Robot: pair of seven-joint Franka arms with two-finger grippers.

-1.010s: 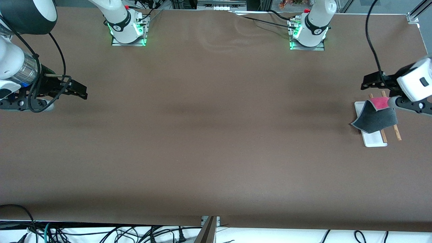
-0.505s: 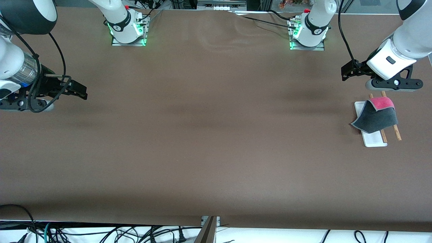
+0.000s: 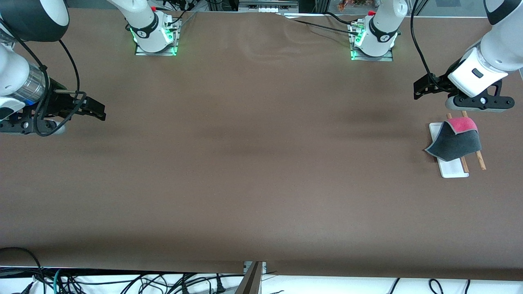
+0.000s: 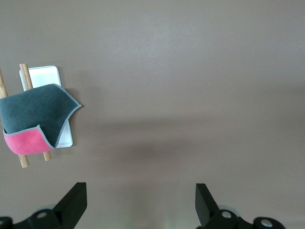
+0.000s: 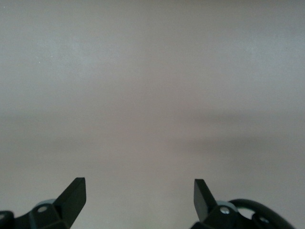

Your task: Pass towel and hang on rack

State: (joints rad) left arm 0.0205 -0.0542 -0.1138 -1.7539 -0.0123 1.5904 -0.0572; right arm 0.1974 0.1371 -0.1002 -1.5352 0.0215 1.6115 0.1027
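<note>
Front view: towel [image 3: 454, 143] already draped over the rack [image 3: 452, 169], so hanging looks done.
Left gripper [image 3: 421, 86], released and empty, hovers beside the rack; right gripper [image 3: 96, 110] waits spread over bare table. Only retreat likely remains.

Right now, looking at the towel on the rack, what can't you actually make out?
- Rack: its white crosspiece and rod middles, covered by the towel in the front and left wrist views.
- Whether the towel's low corner touches the table: not clear in either view.
- Right wrist view: bare table only.
- Left claw and right claw are both open, empty.
</note>
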